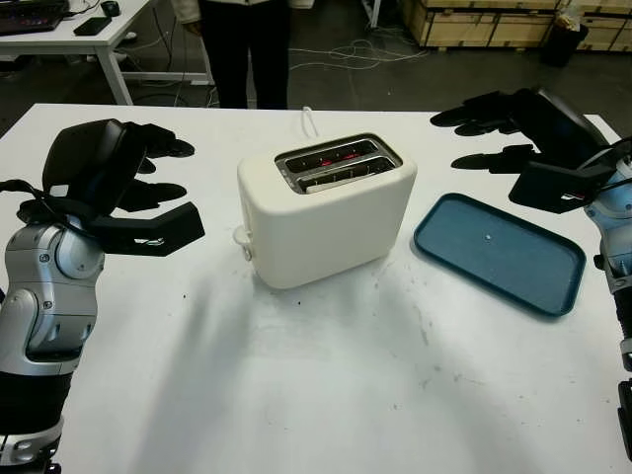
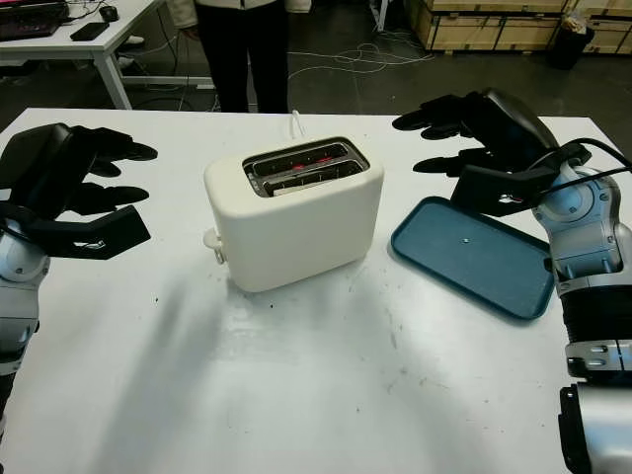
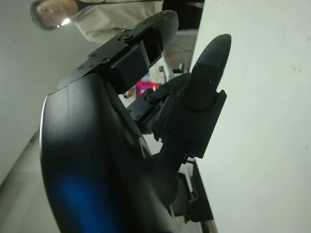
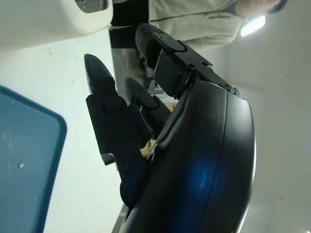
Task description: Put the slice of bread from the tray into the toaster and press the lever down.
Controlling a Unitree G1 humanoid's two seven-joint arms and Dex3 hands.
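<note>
Cream toaster (image 1: 326, 212) sits in the middle of the white counter (image 1: 326, 395), its slots glowing red inside, with something in them I cannot make out. Just beside it lies a blue tray (image 1: 499, 252). Left hand (image 1: 128, 188) and right hand (image 2: 474, 148) hang open on either side, holding nothing. A person (image 1: 242, 44) stands behind.

the cream, rounded plastic toaster (image 1: 326, 222) has a smooth, matt shell, and its slots have a shiny metal frame (image 1: 338, 163). the dark blue, flat plastic tray (image 1: 499, 253) looks smooth and half matt. the white table top (image 1: 326, 385) is matt, with small dark scuffs. both black plastic hands, left hand (image 1: 123, 188) and right hand (image 2: 484, 148), look slightly glossy.
</note>
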